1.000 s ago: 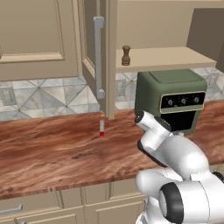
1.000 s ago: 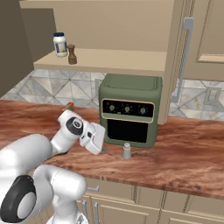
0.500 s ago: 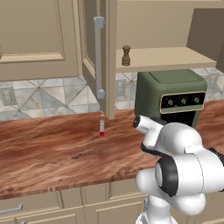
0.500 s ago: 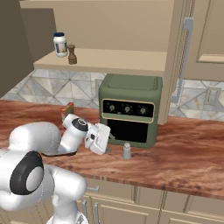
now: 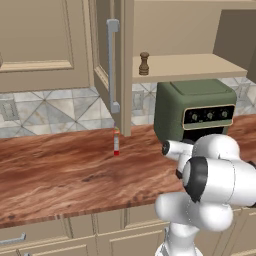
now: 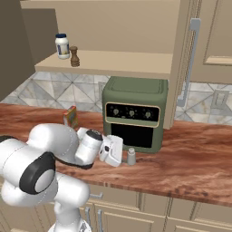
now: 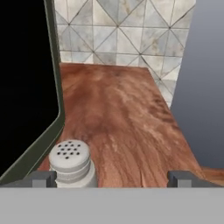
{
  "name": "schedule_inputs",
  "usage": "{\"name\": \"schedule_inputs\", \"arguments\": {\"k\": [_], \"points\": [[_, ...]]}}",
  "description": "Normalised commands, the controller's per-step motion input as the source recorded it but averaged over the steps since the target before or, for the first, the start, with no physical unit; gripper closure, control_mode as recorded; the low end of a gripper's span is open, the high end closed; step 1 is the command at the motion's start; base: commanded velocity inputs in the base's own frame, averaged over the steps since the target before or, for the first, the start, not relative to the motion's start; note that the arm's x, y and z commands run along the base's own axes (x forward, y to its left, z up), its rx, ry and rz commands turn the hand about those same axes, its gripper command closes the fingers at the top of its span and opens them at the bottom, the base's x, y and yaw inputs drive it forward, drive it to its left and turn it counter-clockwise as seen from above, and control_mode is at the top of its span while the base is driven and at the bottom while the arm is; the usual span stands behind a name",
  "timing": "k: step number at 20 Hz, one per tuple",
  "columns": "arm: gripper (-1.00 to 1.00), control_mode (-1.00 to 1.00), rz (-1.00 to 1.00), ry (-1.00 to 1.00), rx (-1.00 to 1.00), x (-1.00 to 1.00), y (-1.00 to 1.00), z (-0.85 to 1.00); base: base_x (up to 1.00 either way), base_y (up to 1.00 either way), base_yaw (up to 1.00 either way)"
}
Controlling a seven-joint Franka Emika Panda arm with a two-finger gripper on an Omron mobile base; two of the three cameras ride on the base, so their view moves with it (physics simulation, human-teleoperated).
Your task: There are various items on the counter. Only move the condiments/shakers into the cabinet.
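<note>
Along the tiled wall runs the worktop (image 6: pixel 195 163), reddish-brown wood grain, with the cabinet (image 6: pixel 113 63) above it, its door (image 5: pixel 107 65) swung open and its bar handle (image 5: pixel 112 65) facing out. On the cabinet shelf stand the jar (image 6: pixel 62 46) with a dark lid and the pepper mill (image 6: pixel 74 56) just beside it, both upright. Below the shelf the green oven (image 6: pixel 134 113) sits on the worktop. The arm reaches low across the front of the oven, and the end effector (image 6: pixel 118 152) has its fingers spread wide, holding nothing. The grey shaker (image 6: pixel 131 157) stands upright on the worktop just beside the end effector, close against the oven's front; in the hand view the shaker (image 7: pixel 72 164) sits next to one finger (image 7: pixel 41 178). A small box (image 6: pixel 70 116) stands left of the oven, behind the arm. Seen edge-on in the left view, the same box stands below the door.
</note>
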Motion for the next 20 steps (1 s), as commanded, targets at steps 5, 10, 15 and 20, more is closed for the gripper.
{"name": "schedule_inputs", "arguments": {"k": [5,10,15,20], "points": [[-1.00,-1.00,0.00,0.09,-0.05,0.13,-0.12,-0.06,0.00,0.00,0.00],[-1.00,-1.00,0.00,0.04,-0.01,0.06,0.00,-0.01,0.00,0.00,0.00],[-1.00,-1.00,0.00,0.04,0.00,0.19,0.00,0.00,0.00,0.00,0.00],[-1.00,-1.00,0.04,0.03,0.00,0.21,0.00,0.00,0.00,0.00,0.00]]}}
